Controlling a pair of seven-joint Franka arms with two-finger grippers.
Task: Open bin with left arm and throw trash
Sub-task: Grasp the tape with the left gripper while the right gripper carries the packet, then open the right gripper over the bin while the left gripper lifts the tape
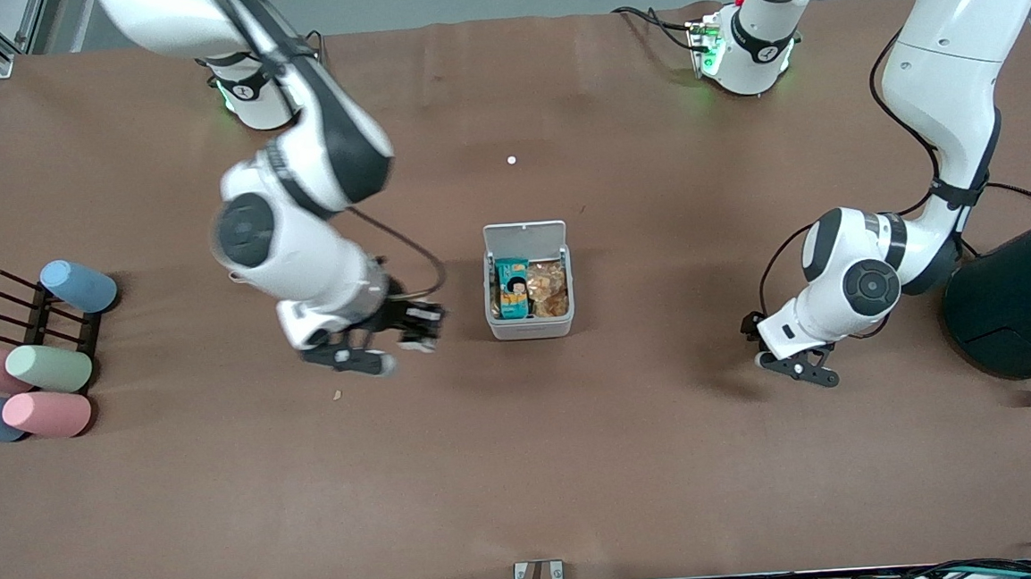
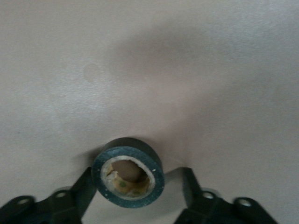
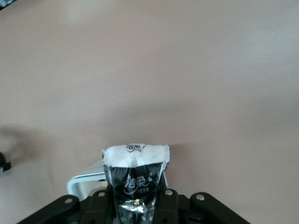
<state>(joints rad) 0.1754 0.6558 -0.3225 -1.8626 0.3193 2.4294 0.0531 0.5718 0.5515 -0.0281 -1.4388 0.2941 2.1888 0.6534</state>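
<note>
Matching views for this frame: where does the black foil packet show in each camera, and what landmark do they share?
Right wrist view: black foil packet, clamped in the right tool.
Front view: at the right tool, over the table beside the bin, toward the right arm's end; the packet itself is hard to make out.
Left wrist view: not in it.
Shared landmark: the brown table.

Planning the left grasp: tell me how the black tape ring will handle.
The black tape ring probably stays stiff when squeezed: thick wound band on a tan core. Likely light, being hollow. Its round rim may roll aside between the open fingers of the left gripper.
</note>
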